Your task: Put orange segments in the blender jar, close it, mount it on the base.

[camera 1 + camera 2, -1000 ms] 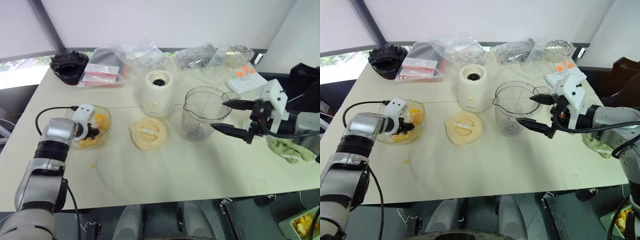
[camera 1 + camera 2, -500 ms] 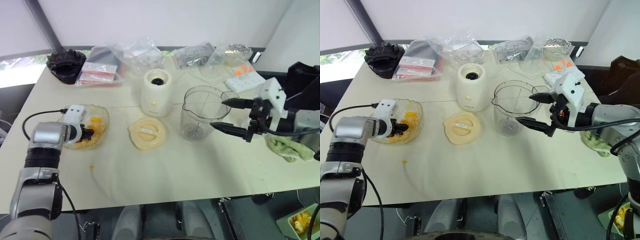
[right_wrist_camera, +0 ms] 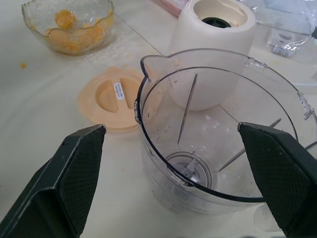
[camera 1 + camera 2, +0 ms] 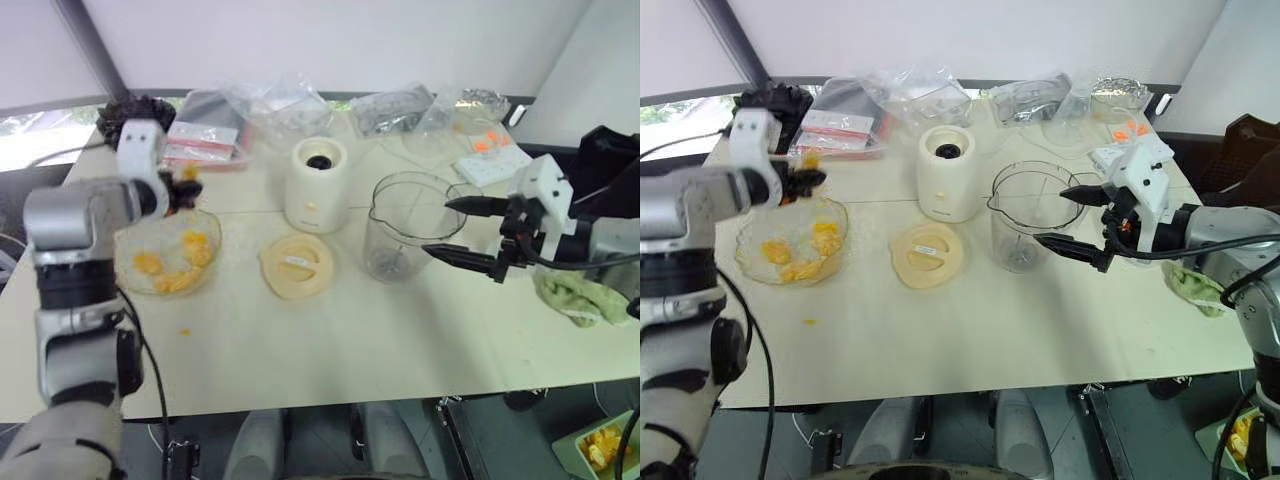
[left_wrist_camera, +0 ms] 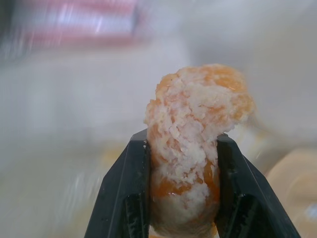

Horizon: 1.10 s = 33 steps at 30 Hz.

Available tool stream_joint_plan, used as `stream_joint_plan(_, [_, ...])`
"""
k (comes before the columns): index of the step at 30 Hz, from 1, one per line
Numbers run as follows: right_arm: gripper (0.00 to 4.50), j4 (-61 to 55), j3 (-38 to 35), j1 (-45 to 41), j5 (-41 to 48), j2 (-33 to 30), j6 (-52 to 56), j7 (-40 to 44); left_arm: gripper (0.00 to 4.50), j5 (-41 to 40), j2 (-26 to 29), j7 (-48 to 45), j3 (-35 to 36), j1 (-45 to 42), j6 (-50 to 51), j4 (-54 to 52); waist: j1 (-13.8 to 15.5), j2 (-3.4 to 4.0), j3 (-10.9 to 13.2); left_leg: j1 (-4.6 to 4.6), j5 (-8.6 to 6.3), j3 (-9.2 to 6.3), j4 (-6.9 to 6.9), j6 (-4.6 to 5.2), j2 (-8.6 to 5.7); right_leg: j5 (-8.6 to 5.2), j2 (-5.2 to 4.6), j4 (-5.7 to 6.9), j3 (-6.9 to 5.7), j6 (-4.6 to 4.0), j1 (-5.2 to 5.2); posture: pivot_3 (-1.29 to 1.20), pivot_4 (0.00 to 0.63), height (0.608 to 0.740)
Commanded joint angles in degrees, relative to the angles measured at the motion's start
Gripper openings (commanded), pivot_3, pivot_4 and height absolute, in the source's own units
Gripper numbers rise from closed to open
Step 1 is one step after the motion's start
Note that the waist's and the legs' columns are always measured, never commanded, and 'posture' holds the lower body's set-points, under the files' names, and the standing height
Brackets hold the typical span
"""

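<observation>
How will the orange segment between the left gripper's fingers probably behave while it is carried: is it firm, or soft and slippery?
The orange segment looks soft: it seems to bulge above the left gripper's fingers, so a harder squeeze would probably crush it. Its surface looks moist and pulpy, so it may slip. It is small and likely light.

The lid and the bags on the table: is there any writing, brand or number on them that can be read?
Lid: a small white sticker with dark print, too small to read.
Bags: red and white labels, too blurred to read.
Jar and base: faint small print, too small to read.
So there is no legible text.
</observation>
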Motion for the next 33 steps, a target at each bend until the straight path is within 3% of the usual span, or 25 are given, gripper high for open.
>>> stream_joint_plan(1, [4.50,-3.2,-4.6,1.3,0.5,-0.5,0.4,-1.8,1.46,0.3,-2.8,-1.8,-4.1,-6.6,-8.0,6.2,0.2,0.01,0.0,0.00,0.00,0.02,0.00,0.00,-0.02,0.00,0.00,-0.01,0.01,0.00,0.00,0.00,0.150,0.740])
stream_joint_plan(9, [4.50,-11.8,-14.9,10.1,2.5,0.9,4.6,-7.9,1.46,2.3,-16.2,-11.8,-13.7,-23.4,-28.0,27.2,0.7,-0.03,0.0,-0.09,-0.01,0.02,0.00,0.02,-0.04,-0.02,0.02,-0.09,0.01,0.03,-0.02,0.00,0.150,0.740])
stream_joint_plan(17, [4.50,-21.3,-25.9,18.7,5.8,4.3,9.4,-13.9,1.46,1.8,-28.5,-21.4,-14.6,-33.4,-42.3,41.3,0.7,-0.04,0.1,-0.13,-0.07,0.02,0.00,0.12,-0.05,-0.08,0.04,-0.14,0.00,0.09,-0.04,0.00,0.150,0.740])
stream_joint_plan(24, [4.50,-27.4,-34.4,25.5,9.2,7.0,12.1,-17.6,1.46,3.2,-32.5,-34.9,-17.4,-33.0,-47.6,44.7,0.7,0.00,0.0,-0.12,-0.10,0.01,0.00,0.16,0.00,-0.13,0.09,-0.17,-0.01,0.15,-0.04,0.00,0.150,0.740])
stream_joint_plan(33, [4.50,-29.1,-37.2,28.7,12.8,6.7,12.1,-20.5,1.46,8.1,-32.6,-40.5,-22.0,-31.4,-49.5,46.6,0.7,0.00,0.0,-0.16,-0.10,0.02,0.01,0.17,0.00,-0.12,0.06,-0.26,0.00,0.13,-0.03,0.00,0.150,0.740])
